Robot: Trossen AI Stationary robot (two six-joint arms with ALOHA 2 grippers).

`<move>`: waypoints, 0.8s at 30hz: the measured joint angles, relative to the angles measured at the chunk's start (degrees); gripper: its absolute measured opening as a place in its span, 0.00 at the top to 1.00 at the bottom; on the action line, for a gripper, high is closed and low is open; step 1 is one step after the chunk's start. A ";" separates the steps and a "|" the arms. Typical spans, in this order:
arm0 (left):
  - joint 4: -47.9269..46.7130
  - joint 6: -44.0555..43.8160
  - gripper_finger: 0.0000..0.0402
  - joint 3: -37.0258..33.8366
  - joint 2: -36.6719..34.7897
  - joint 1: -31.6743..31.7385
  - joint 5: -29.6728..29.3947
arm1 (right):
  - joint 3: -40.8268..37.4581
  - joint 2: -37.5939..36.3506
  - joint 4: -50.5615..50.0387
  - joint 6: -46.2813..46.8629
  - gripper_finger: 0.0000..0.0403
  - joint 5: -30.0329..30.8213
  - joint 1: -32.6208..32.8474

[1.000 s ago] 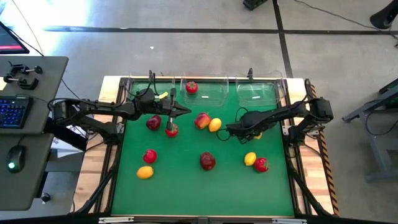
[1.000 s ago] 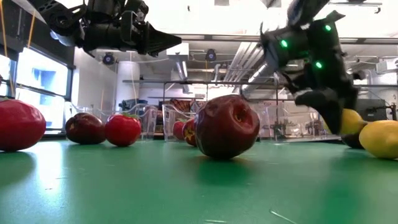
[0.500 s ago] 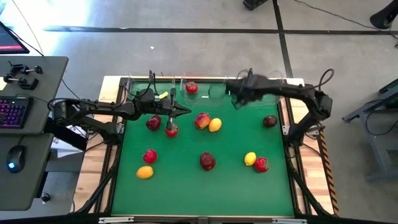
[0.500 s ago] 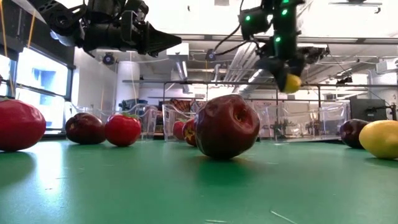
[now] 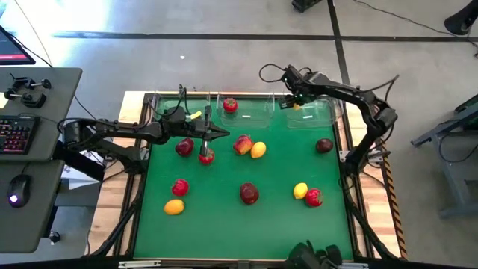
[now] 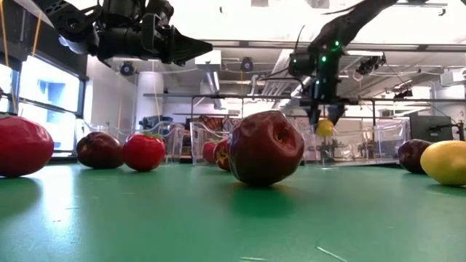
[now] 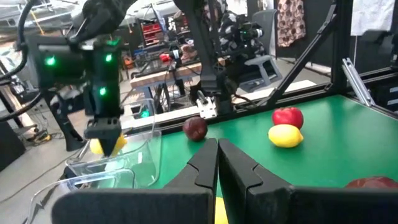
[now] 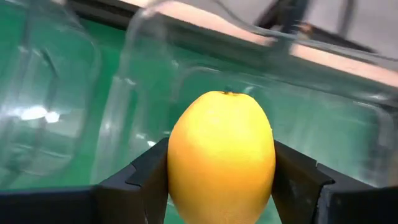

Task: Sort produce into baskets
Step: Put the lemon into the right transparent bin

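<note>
a: we have the lemon [image 8: 221,152] clamped across its middle in the right gripper [image 5: 298,97], hanging over the right-hand clear basket [image 5: 317,113].

b: it looks light, hard and slick, so we grip the widest part. left gripper [image 5: 222,134] waits mid-table, jaws closed and empty. we mind the basket's thin rim; there's room inside.
</note>
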 joint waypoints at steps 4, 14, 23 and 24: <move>0.01 0.02 1.00 0.00 0.00 0.00 -0.03 | -0.15 2.11 3.18 -0.94 0.48 -3.94 -0.41; 0.00 0.00 1.00 0.26 0.01 0.00 -0.13 | 0.11 2.81 7.62 -2.24 0.48 -9.80 -0.42; -0.02 -0.05 1.00 0.28 0.00 0.00 -0.13 | 1.00 2.79 10.70 -5.15 0.36 -5.88 -0.66; -0.04 -0.07 1.00 0.28 0.00 0.00 -0.13 | 1.02 2.79 11.16 -5.20 0.36 -5.96 -0.87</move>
